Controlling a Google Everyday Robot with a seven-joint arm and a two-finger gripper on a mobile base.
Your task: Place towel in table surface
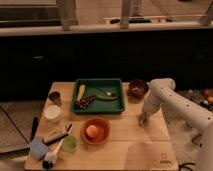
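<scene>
Tool (pixel 143 119) is low over the right side of the counter (pixel 125 152), its tip at or just above the wood. It sits near the brown bowl (pixel 137 88), right of the green tray (pixel 100 96). It is shut; cannot tell if it is holding anything. Towel not distinguishable. Step, by judgement: grasp. Next move calls for a straight lift clear of the bowl.
</scene>
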